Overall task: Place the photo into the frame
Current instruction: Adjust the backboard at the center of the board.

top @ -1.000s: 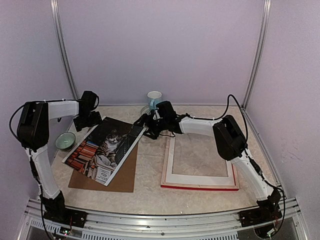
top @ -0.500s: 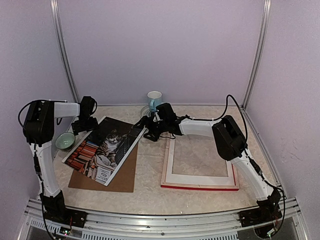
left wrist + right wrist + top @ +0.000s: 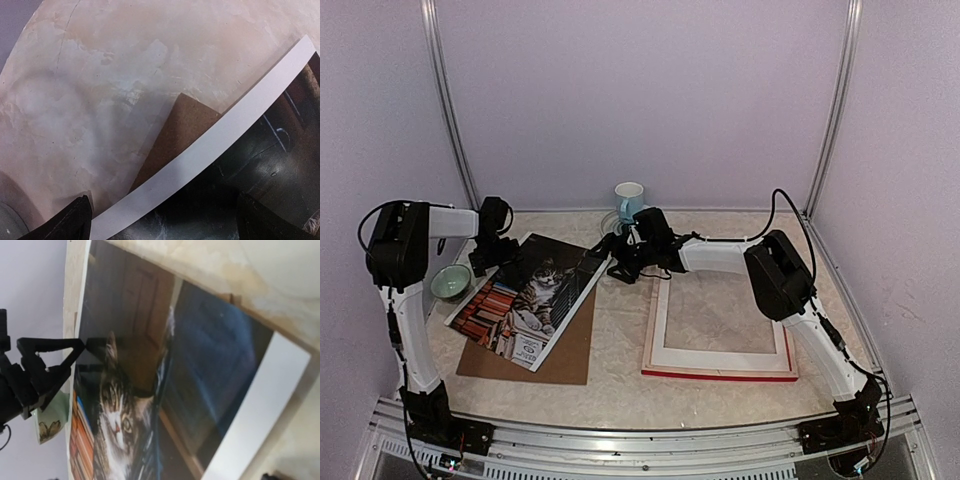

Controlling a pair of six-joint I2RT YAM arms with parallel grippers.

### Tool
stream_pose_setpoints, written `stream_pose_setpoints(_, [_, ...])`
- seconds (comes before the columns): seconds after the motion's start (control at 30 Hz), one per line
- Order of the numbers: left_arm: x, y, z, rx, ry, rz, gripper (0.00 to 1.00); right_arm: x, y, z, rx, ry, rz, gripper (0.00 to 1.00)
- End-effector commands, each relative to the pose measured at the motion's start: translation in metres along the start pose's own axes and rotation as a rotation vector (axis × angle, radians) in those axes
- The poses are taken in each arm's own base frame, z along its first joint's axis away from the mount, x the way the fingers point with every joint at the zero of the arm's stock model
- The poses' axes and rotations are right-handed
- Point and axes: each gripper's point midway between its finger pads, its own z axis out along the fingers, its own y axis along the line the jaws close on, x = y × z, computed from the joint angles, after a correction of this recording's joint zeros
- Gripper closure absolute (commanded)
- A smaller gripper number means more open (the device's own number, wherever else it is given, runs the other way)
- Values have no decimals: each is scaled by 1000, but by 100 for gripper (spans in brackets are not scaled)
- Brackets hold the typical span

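The photo (image 3: 533, 293), a glossy print of a tabby cat and books, lies askew on a brown backing board (image 3: 555, 352) at the left. The frame (image 3: 720, 362) lies flat at the right, pale side up, its red edge toward the front. My left gripper (image 3: 488, 250) hovers at the photo's far left corner. In the left wrist view it (image 3: 162, 224) is open, its fingers astride the photo's white border (image 3: 210, 150). My right gripper (image 3: 613, 258) sits low at the photo's far right corner. Its wrist view looks along the photo (image 3: 125, 415), and its fingers barely show.
A white and blue mug (image 3: 628, 199) stands at the back behind the right gripper. A green bowl (image 3: 451, 281) sits just left of the photo, close under the left arm. Metal posts and purple walls close in the table on three sides.
My left gripper has come forward and down toward the photo's far left corner. The right gripper has not moved. The photo and the frame have stayed put.
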Motion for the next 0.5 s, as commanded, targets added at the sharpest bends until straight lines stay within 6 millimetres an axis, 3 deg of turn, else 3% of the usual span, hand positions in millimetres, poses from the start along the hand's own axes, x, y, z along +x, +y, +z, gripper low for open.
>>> stream_pose_setpoints(0.0, [20,-7,7,61,67,-12,1,8,6,-3,13,15,-10,13])
stream_pose_setpoints(0.47, [18,-5,0,113,66,-63,1,8,5,-4,6,6,-4,13])
